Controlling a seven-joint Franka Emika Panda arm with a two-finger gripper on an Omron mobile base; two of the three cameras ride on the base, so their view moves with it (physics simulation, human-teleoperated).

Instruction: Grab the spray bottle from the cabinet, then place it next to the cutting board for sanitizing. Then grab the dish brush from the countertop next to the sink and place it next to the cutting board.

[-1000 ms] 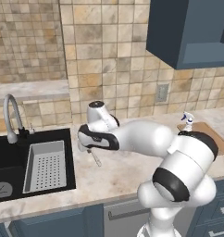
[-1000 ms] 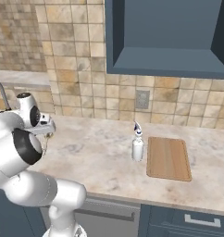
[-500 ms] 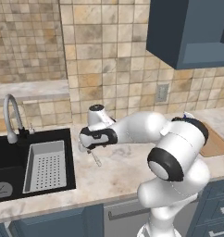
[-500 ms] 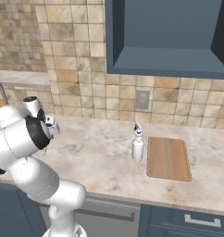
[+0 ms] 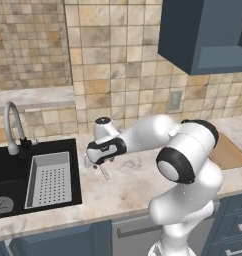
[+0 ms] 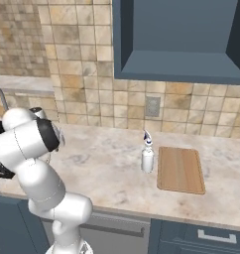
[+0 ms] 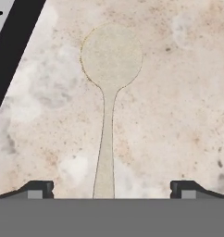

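Two things matter now: the spray bottle (image 6: 148,158) already stands on the desk (image 6: 107,173) just beside the cutting board (image 6: 180,169), and the dish brush (image 5: 104,171) is the next thing to take.

From the left base view, the arm reaches low toward the sink (image 5: 13,175), and its claw (image 5: 94,163) hangs directly above the brush, which lies on the stone near the basin's right edge. The wall cabinet (image 5: 203,35) sits well up and to the right.

From the right base view, the bottle is upright at the board's left edge, with only a narrow gap between them, so that half of the task looks done (my judgement from how it stands). The arm's white bulk hides the brush here.

In the hand view, the brush (image 7: 109,92) lies flat, its round pale head far from the camera and its thin handle running down between the two fingertips (image 7: 37,189), which stand wide apart: the claw is released and holds nothing.

To do this step well, I would descend straight, keeping the handle centred between the tips, and close only once they reach the stone. The handle is thin and flat, so a shallow pinch may slip.
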